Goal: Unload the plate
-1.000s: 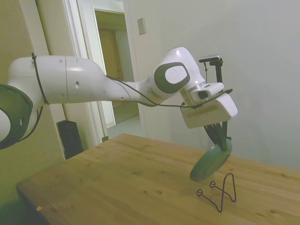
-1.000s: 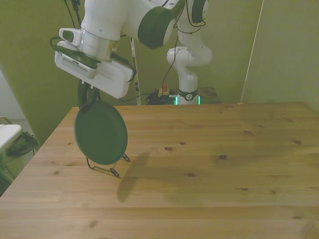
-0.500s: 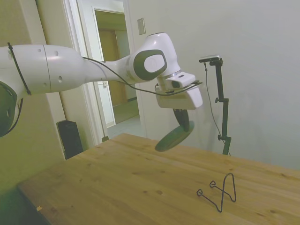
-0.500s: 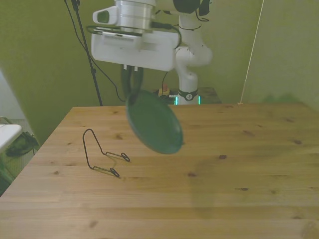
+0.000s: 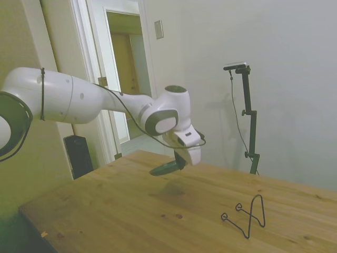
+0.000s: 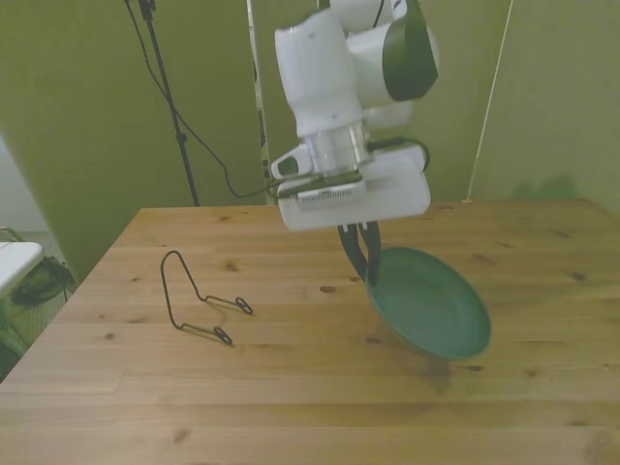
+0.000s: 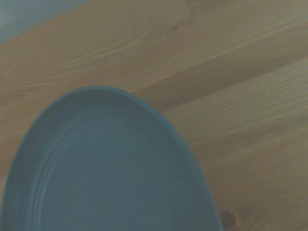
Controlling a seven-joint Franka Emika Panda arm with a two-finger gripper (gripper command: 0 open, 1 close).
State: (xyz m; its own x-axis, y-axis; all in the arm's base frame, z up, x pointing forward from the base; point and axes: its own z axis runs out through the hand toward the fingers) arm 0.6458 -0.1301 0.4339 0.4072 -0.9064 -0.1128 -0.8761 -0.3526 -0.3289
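While the gripper (image 6: 365, 272) pinches the plate (image 6: 431, 314) by its rim, the plate hangs in the air above the table (image 6: 291, 387), tilted, with its hollow face turned up and toward the front camera. The dark fingers (image 6: 356, 254) are closed on the edge of the plate that lies nearest the stand (image 6: 199, 305). From there the rest of the plate slopes away and down, on the side away from the stand.

Seen from the side, the plate (image 5: 167, 168) shows almost edge-on under the gripper (image 5: 179, 162), clear of the table (image 5: 131, 211), with a faint shadow on the wood beneath it. The stand (image 5: 247, 215), a thin black wire piece, sits on the table with nothing on it, well apart from the plate; in the front view the plate is off to the right of the stand, with bare wood between them.

The wrist camera looks down across the plate (image 7: 106, 168), whose smooth teal surface shows faint rings inside the rim, and past it to the planks of the table (image 7: 231, 72).
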